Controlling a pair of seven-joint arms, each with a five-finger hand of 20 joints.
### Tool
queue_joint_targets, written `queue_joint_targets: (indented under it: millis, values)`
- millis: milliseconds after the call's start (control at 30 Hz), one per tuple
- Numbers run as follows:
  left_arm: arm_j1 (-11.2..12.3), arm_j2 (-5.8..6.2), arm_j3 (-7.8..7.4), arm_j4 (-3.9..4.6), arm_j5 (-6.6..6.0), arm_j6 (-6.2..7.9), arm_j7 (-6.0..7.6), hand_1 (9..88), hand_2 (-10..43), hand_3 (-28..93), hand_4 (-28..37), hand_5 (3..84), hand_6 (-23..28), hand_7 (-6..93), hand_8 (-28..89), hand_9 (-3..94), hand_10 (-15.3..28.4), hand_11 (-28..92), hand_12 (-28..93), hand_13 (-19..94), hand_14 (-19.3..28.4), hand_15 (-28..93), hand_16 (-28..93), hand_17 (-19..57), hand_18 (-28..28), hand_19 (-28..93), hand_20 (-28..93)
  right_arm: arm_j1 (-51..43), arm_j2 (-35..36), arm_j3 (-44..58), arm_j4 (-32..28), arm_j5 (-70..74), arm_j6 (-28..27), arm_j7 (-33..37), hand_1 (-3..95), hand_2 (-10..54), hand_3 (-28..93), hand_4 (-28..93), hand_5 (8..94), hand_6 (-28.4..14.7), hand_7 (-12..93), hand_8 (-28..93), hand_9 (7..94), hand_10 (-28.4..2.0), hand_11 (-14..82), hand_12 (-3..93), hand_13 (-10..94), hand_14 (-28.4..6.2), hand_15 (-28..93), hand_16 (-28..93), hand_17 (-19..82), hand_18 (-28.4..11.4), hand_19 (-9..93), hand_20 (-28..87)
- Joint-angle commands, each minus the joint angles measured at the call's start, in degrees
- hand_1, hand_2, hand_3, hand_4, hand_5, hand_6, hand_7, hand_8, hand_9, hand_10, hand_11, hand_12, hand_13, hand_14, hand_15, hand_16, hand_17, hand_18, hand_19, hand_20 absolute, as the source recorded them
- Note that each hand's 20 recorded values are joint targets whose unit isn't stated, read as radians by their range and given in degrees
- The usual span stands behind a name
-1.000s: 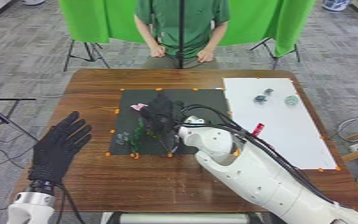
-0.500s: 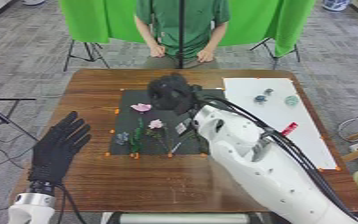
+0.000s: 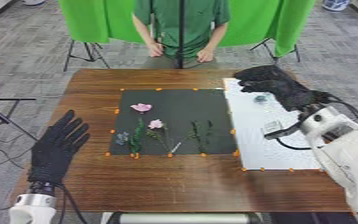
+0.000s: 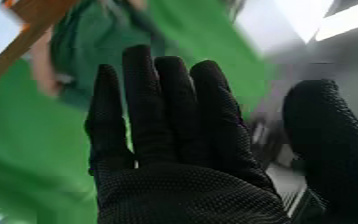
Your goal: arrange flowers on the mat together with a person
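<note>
At two o'clock in the head view, the right hand (image 3: 282,89) hangs by a small bluish flower (image 3: 261,99) on the white sheet (image 3: 258,125); a pink flower (image 3: 141,107) lies toward ten on the dark mat (image 3: 171,97). Right wrist view: straight fingers, thumb wide, apparently empty; a light, low pinch should spare petals.

2 hands, fingers straight: left hand (image 3: 55,152) at the left, pointing far; right hand (image 3: 286,91) far right, thumb apart.

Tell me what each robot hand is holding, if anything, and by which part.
Nothing is held: the right hand is open and empty, and so is the left hand.
</note>
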Motion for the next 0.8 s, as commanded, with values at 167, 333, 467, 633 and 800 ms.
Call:
queue_joint_targets:
  millis: [167,333,467,633,800]
  values:
    - [-1.2,-1.2,2.57,0.85,0.88,-2.05,-1.54,23.8,-0.9,71,-28.2,33.8,2.9,14.9,-8,27.6,11.9,17,15,23,13.9,19,2,-9.1,21.3,42,8,-20.8,-8.2,15.3,-4.8,37.3,6.0,0.7,15.9,8.0,86,-23,50.0,-5.3,16,-10,49.2,-16.3,17.1,22.4,42,-14.6,34,18,13,-21.8,51,29]
    - [-0.9,-1.5,2.55,0.83,0.84,-1.67,-1.37,23.7,-0.9,71,-28.1,33.8,2.9,14.8,-8,27.6,11.9,17,15,23,13.9,19,2,-9.1,21.3,42,8,-22.2,-10.9,16.1,-4.9,36.5,4.9,1.2,16.5,8.0,86,-23,50.7,-4.7,17,-10,50.2,-16.3,17.5,22.6,42,-14.6,34,19,13,-21.9,51,29]
    - [-0.7,-1.75,2.82,1.07,0.57,-1.56,-1.16,23.8,-0.9,71,-28.2,33.9,2.8,14.9,-8,27.7,12.0,17,15,23,13.9,19,2,-9.1,21.4,42,8,-21.8,-11.9,16.1,-4.5,37.8,4.1,1.9,17.1,8.6,86,-23,52.3,-3.4,18,-10,50.9,-16.3,17.7,22.6,42,-14.6,34,20,13,-21.9,51,29]
    - [-1.2,-1.4,2.79,1.38,0.65,-2.12,-1.51,23.8,-0.8,71,-28.1,34.0,2.9,15.0,-9,28.0,12.1,17,15,24,14.0,19,2,-9.1,21.3,42,8,-21.8,-11.8,16.2,-4.3,35.5,3.2,2.2,17.2,8.5,86,-22,51.8,-4.1,18,-10,51.0,-16.4,17.8,22.5,43,-14.7,34,20,13,-21.9,51,29]
    - [-1.0,-0.78,1.68,1.78,0.48,-1.93,-2.29,23.8,-0.7,71,-28.1,33.9,3.0,15.0,-9,28.1,12.1,17,15,24,14.0,19,2,-9.1,21.3,42,8,-21.5,-12.2,15.4,-3.7,42.4,4.5,2.7,17.6,8.7,86,-22,52.2,-3.3,18,-11,51.2,-16.4,17.8,22.4,43,-14.6,34,20,13,-22.0,51,29]
